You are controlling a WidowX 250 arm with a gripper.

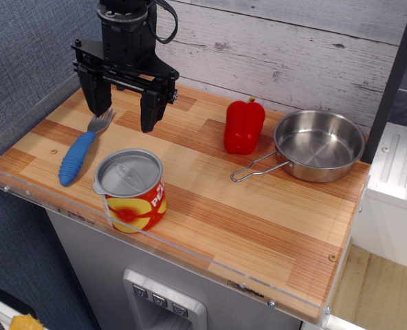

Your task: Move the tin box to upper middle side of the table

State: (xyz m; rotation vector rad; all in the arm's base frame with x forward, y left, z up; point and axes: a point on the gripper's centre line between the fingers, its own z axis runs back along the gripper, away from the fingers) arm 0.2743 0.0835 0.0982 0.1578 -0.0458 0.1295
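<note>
The tin box (130,190), a short round can with a red and yellow label and a silver pull-tab lid, stands upright near the front left edge of the striped wooden table (258,220). My black gripper (122,114) hangs above the back left part of the table, behind the can and apart from it. Its two fingers are spread wide and hold nothing. The left finger (96,97) is just above the tines of a fork.
A fork with a blue ribbed handle (80,155) lies left of the can. A red bell pepper (244,126) stands at the back middle. A shiny steel pan (319,145) with a wire handle sits at the back right. A clear acrylic rim (183,254) edges the table.
</note>
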